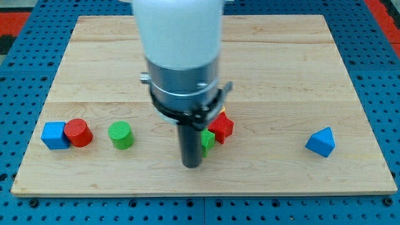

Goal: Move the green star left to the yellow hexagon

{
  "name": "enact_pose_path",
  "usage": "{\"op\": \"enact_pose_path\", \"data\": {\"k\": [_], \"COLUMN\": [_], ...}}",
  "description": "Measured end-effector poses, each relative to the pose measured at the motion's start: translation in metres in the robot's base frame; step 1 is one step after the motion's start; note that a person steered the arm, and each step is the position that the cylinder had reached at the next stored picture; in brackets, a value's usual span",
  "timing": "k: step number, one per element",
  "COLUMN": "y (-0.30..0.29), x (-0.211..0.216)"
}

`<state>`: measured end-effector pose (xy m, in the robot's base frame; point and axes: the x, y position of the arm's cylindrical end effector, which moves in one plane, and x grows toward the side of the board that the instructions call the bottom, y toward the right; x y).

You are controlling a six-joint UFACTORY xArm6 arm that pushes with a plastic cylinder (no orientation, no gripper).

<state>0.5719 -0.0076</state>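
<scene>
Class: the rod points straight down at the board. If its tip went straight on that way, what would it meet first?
My tip would meet the wooden board itself; it seems to touch it already. The green block sits just to the view's right.

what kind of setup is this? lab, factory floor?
Probably a robotics lab bench: a wooden board lying on a blue perforated table, small toy blocks such as the blue cube and red cylinder, and my tip beside the green block.

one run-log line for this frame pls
my tip: touching green star, on its left | red block: against star's right | yellow hexagon: mostly hidden behind arm | task: not done
</scene>
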Motion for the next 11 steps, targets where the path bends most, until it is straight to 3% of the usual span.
{"op": "enact_pose_path", "data": {"k": [1,3,5,6,7,8,9,10,11], "y": [0.046,-0.038,-0.042,-0.042,-0.023,-0.028,-0.076,-0.075,-0.060], "x": [0.007,-0.028,-0.062,-0.042,-0.054,-0.074,-0.094,-0.111,-0.081]}}
